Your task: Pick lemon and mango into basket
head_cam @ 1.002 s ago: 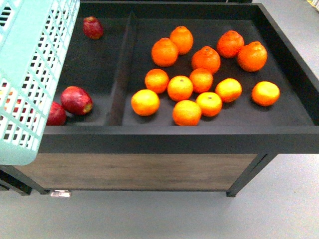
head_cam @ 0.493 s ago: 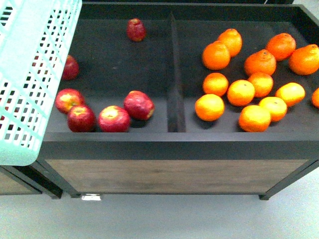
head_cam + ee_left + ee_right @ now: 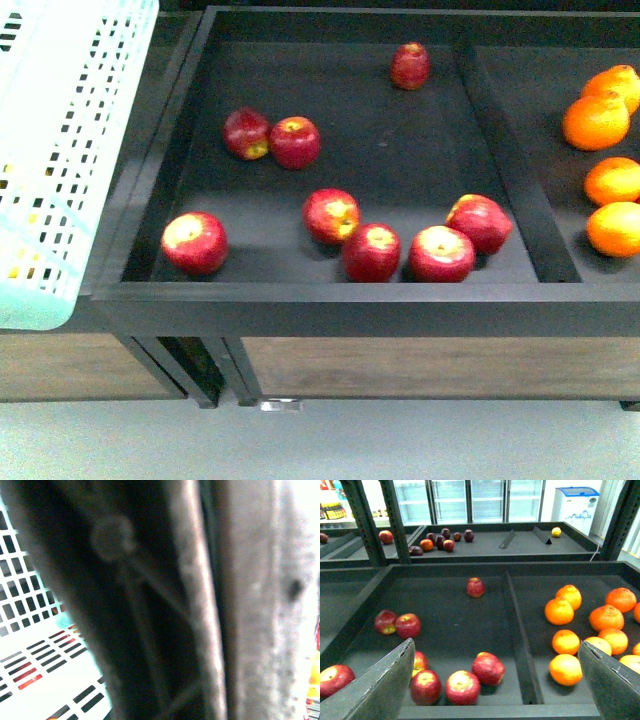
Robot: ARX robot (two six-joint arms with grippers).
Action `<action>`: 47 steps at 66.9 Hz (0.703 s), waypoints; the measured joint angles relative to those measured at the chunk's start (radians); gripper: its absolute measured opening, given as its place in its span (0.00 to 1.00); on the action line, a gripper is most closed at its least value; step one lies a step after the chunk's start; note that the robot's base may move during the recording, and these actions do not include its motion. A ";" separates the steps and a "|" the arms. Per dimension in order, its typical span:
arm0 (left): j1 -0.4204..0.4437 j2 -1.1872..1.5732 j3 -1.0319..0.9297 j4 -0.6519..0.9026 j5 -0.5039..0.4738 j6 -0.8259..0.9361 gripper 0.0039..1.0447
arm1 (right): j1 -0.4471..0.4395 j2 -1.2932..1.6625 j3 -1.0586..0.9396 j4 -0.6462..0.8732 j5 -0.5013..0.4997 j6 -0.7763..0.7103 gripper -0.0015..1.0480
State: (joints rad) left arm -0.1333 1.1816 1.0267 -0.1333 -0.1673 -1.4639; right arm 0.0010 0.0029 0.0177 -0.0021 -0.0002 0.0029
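Basket (image 3: pixel 60 150) is staying left while apples (image 3: pixel 371 250) are replacing oranges (image 3: pixel 612 180) before me: no mango. My right gripper (image 3: pixel 496 645) is gaping empty; my left gripper, I cannot tell.

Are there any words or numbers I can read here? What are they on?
None can be read.
Right wrist view: the white freezer chest has a blue mark, too blurred to read.
The bottles on the far shelf are too small for labels.
The apples, oranges and basket show no text.
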 joint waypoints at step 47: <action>0.000 0.000 0.000 0.000 0.003 0.000 0.14 | 0.000 0.001 0.000 0.001 0.002 0.000 0.92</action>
State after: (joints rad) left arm -0.1333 1.1816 1.0267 -0.1333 -0.1642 -1.4639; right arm 0.0010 0.0036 0.0177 -0.0013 0.0017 0.0029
